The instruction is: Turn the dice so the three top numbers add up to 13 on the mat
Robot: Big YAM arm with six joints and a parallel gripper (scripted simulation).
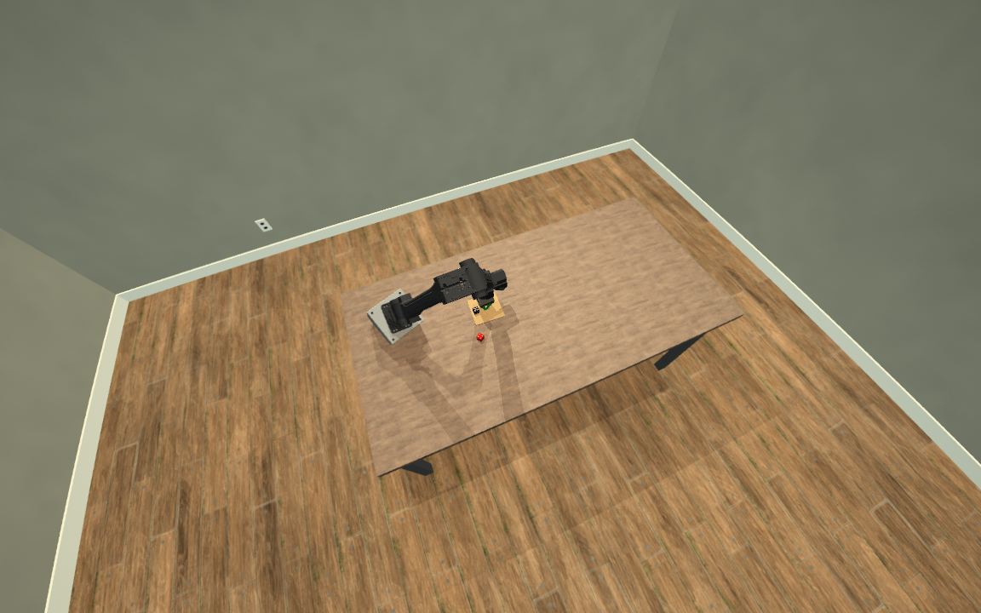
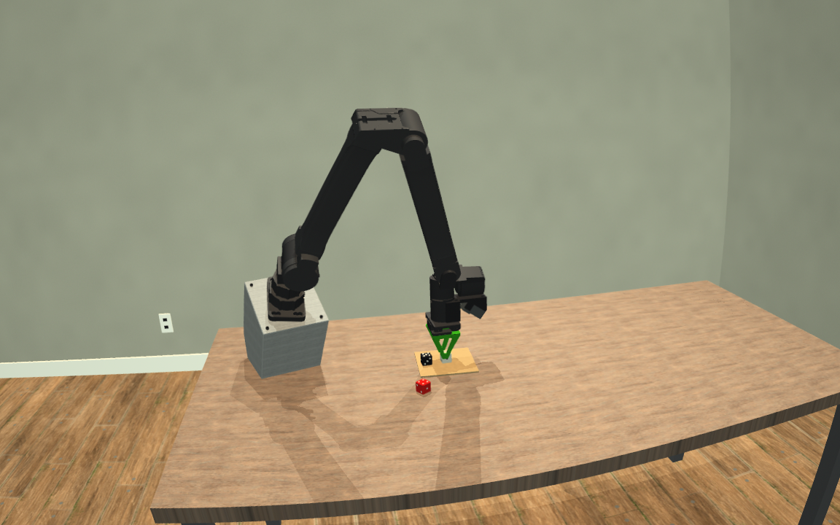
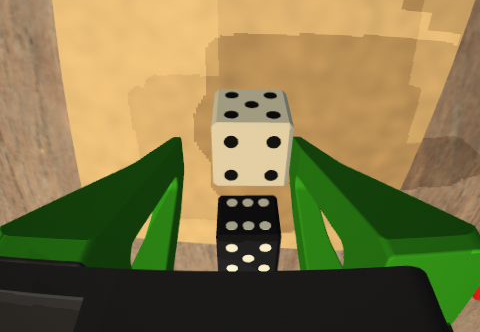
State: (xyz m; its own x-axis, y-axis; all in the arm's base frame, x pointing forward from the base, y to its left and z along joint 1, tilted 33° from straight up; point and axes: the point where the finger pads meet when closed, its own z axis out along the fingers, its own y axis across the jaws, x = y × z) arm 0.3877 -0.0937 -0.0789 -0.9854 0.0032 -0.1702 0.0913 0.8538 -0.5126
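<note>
Nearest, the red die (image 2: 422, 386) sits on the tabletop (image 2: 606, 365), just off the mat (image 2: 465, 362). On the mat, the black die (image 3: 247, 232) rests to the left of the white die (image 3: 252, 138) (only the white die lies between green fingers). The hand (image 3: 236, 192) stands apart, gripping nothing.

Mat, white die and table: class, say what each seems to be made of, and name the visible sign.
Mat: probably cork or card, matt tan with faint mottling, lying flat and thin.
White die: likely hard plastic, smooth cream faces, black pips, rounded edges.
Table: wood or wood veneer, brown grain streaks with a slight sheen.
</note>
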